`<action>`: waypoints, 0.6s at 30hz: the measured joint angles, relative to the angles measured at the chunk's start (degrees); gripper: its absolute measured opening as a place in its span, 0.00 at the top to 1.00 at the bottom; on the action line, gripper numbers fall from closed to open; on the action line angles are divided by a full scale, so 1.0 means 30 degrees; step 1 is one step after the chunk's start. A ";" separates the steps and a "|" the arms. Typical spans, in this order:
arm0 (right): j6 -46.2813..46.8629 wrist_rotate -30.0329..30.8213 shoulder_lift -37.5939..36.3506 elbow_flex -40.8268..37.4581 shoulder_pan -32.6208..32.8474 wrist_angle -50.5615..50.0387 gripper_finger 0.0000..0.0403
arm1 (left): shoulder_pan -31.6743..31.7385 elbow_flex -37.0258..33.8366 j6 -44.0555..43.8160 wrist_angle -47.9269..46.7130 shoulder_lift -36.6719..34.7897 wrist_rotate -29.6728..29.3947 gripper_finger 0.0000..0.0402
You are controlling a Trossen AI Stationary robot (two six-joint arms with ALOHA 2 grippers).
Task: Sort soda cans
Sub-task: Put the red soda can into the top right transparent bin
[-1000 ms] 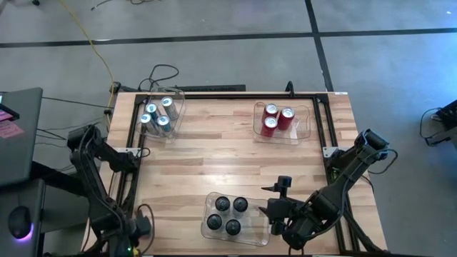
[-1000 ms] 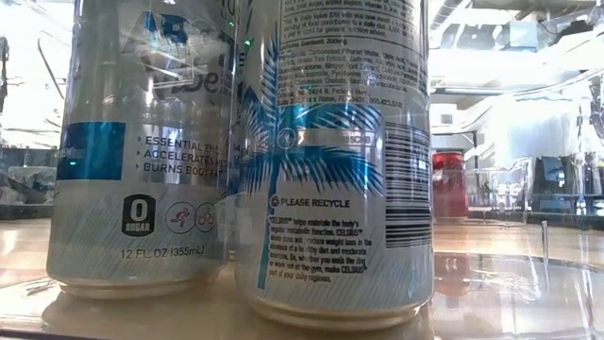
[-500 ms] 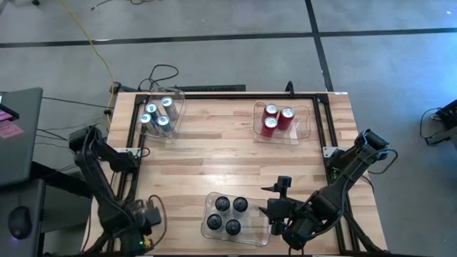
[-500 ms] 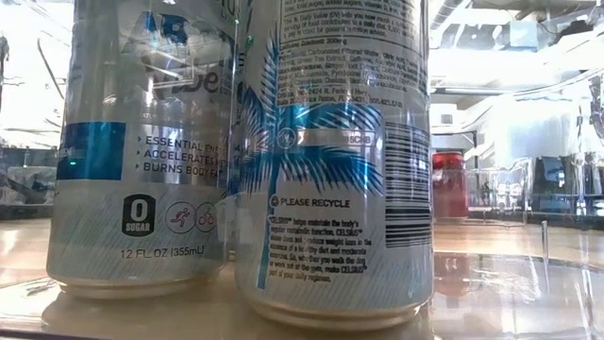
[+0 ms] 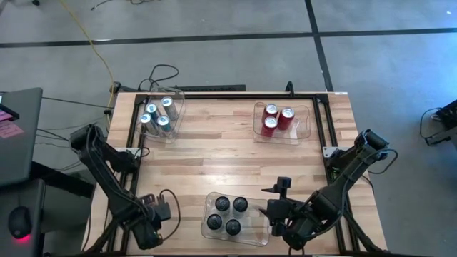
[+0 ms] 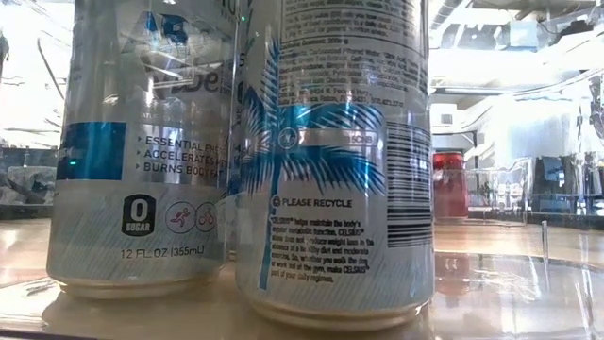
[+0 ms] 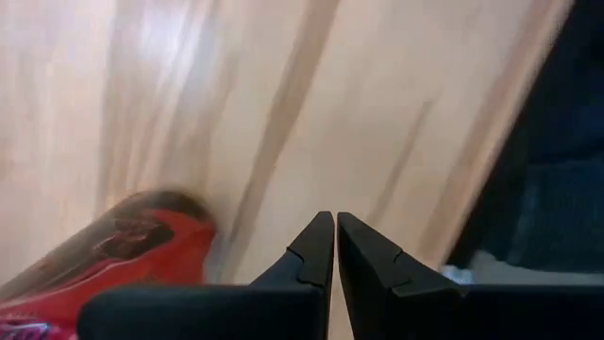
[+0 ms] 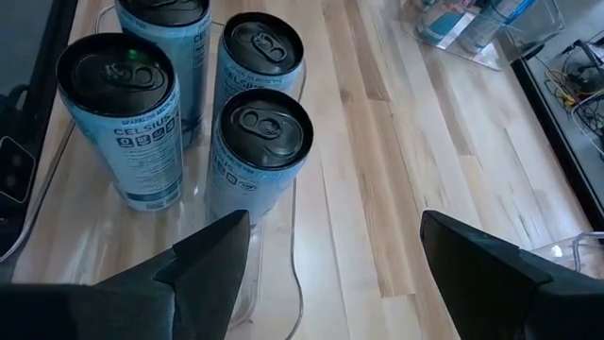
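Cans are sitting sorted by colour in three clear bins: silver-blue cans (image 5: 158, 114) in the far-left bin (image 5: 176, 95), red cans (image 5: 276, 118) in the far-right bin (image 5: 305, 123), dark-topped cans (image 5: 230, 214) in the near bin (image 5: 254, 235). Only three red cans are showing in their bin from above, so one is likely missing.

Left gripper (image 7: 335, 247) is hanging low over the near-left corner of the table (image 5: 214, 157), jaws pressed together, gripping nothing. Its wrist view is showing a red can (image 7: 113, 250) lying on its side just beside the fingers; the high view is hiding this can under the arm. Judging that the left arm is reaching here for the stray can.

Right gripper (image 8: 335, 255) is hovering beside the near bin, jaws spread wide and empty, probably after a release. Its wrist view is revealing pale blue Celsius labels on those dark-topped cans, which the high view cannot show.

Low view is filled by two silver-blue cans (image 6: 245, 151) up close, red cans small behind
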 joint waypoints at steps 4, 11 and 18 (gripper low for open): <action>0.0000 -0.0007 0.0000 0.0000 -0.0016 -0.0004 0.18 | 0.0068 0.1663 -0.0105 -0.1294 0.0000 -0.0346 0.96; 0.0011 -0.0295 0.0000 0.0000 -0.0355 0.0000 0.18 | 0.0048 0.7111 -0.1496 -0.9820 -0.0041 -0.0932 0.96; 0.1122 -0.0320 0.0008 0.0000 -0.0525 -0.0015 0.18 | -0.0731 0.9122 -0.1654 -1.2696 -0.0219 -0.0819 0.93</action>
